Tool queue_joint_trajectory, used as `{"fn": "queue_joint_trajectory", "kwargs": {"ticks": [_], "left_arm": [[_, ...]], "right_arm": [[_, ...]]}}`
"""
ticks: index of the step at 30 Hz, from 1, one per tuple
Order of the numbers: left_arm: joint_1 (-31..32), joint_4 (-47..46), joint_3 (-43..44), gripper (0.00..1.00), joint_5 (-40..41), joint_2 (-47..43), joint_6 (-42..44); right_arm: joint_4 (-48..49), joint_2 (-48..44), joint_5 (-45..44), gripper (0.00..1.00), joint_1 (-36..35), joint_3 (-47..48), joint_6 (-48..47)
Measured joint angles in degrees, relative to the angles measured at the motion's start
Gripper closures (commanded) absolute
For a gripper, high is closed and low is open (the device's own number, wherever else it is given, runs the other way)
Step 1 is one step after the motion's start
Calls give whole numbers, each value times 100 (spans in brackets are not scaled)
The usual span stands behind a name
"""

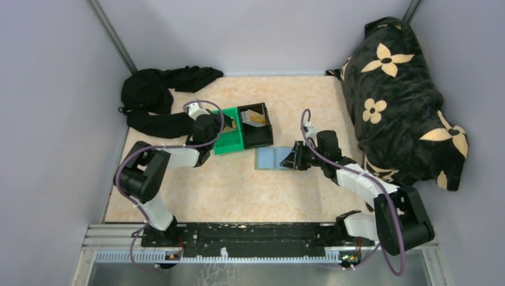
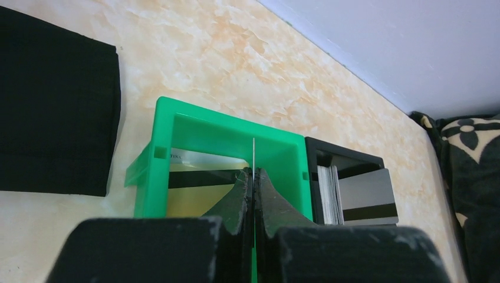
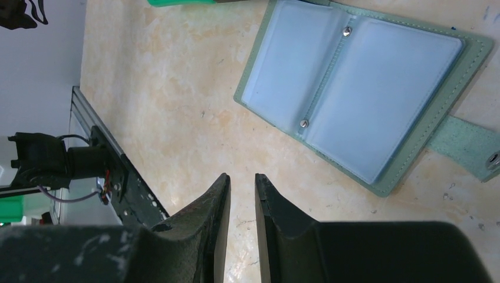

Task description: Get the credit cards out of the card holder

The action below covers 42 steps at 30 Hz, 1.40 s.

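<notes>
The card holder (image 3: 354,88) lies open and flat on the table (image 3: 153,88). Both clear sleeves face up and look empty, so the job seems nearly done. Just beside the card holder, on its right, the right gripper (image 3: 242,194) hangs low. Its jaws are a little apart with nothing between them, and it is probably placed there to steady the card holder if needed. Beyond the card holder, to its far left, the green bin (image 2: 224,127) stands against the black bin (image 2: 345,159). The left gripper (image 2: 253,177) is over the green bin, pinched tight on a thin card (image 2: 253,154) seen edge-on, likely held upright so it drops in cleanly. A gold card (image 2: 188,203) lies in the green bin, and more cards (image 2: 365,194) stand in the black bin.
</notes>
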<state>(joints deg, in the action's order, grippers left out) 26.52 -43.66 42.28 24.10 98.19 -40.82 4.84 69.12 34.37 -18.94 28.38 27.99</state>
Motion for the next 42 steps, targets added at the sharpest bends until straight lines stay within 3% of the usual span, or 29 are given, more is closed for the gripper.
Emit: {"fn": "queue_joint_trajectory", "kwargs": {"ticks": [15,19,25,34,42], "left_arm": [[120,-348,219,98,417,645,120],[136,-391,229,89,459,647,175],[136,-345,232,58,525,625,214],[136,-42,260,34,629,214,282],[131,33,260,34,616,-302,544]], "right_arm": [[28,260,173,78,48,0,-50],[31,260,177,78,48,0,-50],[46,269,197,78,48,0,-50],[190,306,243,79,50,0,-50],[262,321,260,78,50,-35,-48]]}}
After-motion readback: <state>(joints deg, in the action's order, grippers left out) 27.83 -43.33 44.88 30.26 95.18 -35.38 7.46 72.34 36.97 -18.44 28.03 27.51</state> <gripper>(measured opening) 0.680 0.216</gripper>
